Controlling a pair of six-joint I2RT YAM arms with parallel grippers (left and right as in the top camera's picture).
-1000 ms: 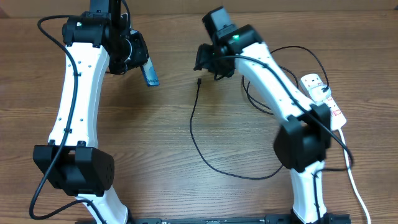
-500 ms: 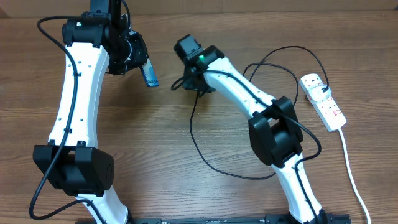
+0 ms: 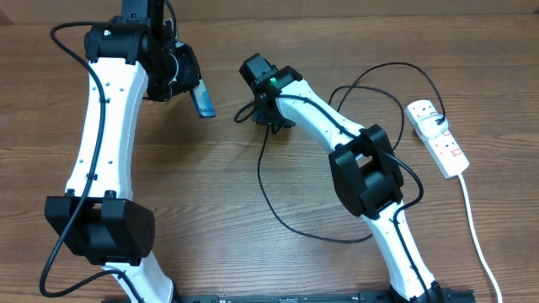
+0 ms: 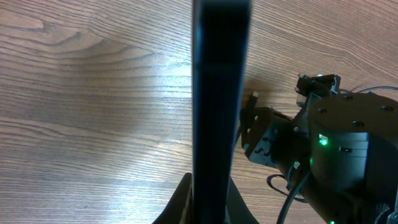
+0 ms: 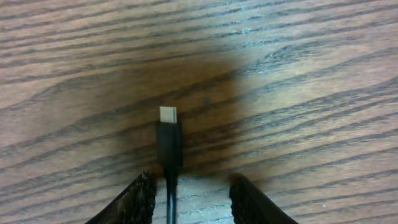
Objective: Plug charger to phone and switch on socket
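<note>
Grained wood tabletop (image 3: 210,219); slim phone (image 3: 203,101) tight in left gripper (image 3: 193,84); right gripper (image 5: 189,186) part-open astride thin black charger (image 5: 168,140).

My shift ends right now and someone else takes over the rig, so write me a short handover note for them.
Left gripper: shut on the phone, held edge-on.
Right gripper: open, straddling the charger just behind its plug tip, not clamped on it.
The charger's far end runs to the socket on the right side of the table and looks plugged in there.
Done: phone gripped, right gripper lined up over the tip.
Left: close on the tip, push it into the phone, then switch the socket on. The switch position cannot be read from these views.
</note>
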